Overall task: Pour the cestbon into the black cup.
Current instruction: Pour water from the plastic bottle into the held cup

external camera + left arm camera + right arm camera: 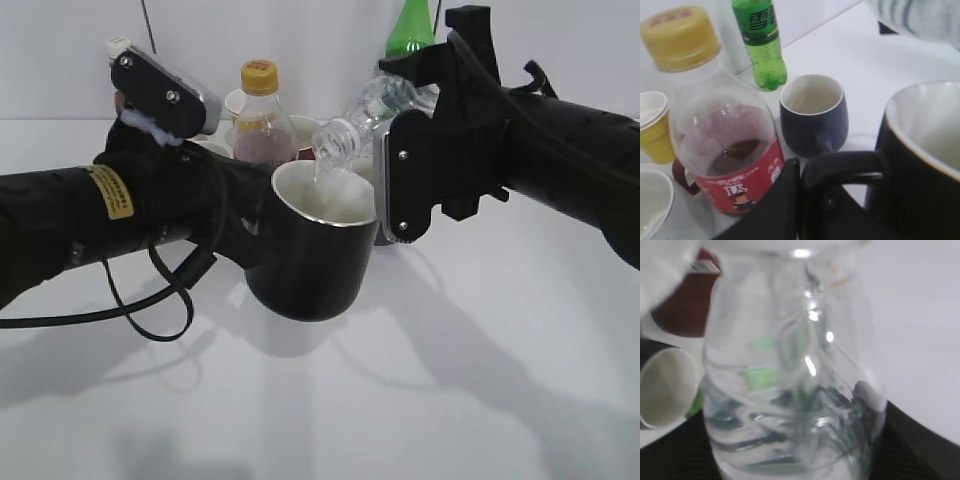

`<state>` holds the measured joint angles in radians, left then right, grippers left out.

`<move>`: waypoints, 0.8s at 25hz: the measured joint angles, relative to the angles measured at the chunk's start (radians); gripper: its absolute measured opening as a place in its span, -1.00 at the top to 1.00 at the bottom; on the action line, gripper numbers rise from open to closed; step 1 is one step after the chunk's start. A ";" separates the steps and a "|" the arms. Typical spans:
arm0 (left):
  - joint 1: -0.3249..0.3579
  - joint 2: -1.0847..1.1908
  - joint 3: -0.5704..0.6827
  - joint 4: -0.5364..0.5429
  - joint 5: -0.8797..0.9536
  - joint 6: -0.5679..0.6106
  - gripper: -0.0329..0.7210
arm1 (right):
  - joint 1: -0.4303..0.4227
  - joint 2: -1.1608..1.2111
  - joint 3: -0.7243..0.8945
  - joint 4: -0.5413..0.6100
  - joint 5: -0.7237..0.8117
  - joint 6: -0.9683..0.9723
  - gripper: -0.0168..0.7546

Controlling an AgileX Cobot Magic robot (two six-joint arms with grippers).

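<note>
My left gripper [801, 200] is shut on the handle of the black cup [315, 255] and holds it above the table; the cup also fills the right of the left wrist view [920, 165]. My right gripper [405, 185] is shut on the cestbon [365, 120], a clear capless bottle tilted with its mouth over the cup's rim. Water runs from the mouth into the cup's white inside. In the right wrist view the cestbon [795, 385] fills the frame and hides the fingertips.
Behind the cup stand a cola bottle [262, 120] with yellow cap and red label [725, 145], a tall green soda bottle [760, 45], a navy-grey mug [814, 117], a yellow paper cup [652, 127] and white cups. A black cable [160, 300] loops under my left arm.
</note>
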<state>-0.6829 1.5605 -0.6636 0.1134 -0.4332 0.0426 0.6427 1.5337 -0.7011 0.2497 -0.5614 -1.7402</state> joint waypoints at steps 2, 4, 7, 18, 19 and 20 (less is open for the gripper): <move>-0.003 0.000 0.000 0.002 0.000 0.000 0.80 | 0.000 0.000 0.000 0.032 -0.025 -0.051 -0.35; -0.003 0.000 0.000 0.002 0.000 0.000 0.80 | 0.000 0.000 0.000 0.057 -0.046 -0.094 -0.35; -0.004 0.000 0.000 0.002 0.001 0.000 0.80 | 0.000 0.000 0.000 0.072 -0.056 -0.117 -0.35; -0.004 0.000 0.000 0.002 0.001 0.002 0.80 | 0.000 0.000 -0.001 0.106 0.199 0.301 -0.35; -0.004 0.000 0.000 0.002 0.001 0.002 0.80 | 0.000 0.000 -0.001 0.106 0.204 0.388 -0.35; -0.004 0.000 0.000 0.001 0.001 0.002 0.80 | 0.000 -0.004 -0.001 0.106 0.204 0.462 -0.35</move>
<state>-0.6873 1.5605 -0.6636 0.1145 -0.4321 0.0446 0.6427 1.5295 -0.7023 0.3560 -0.3573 -1.2782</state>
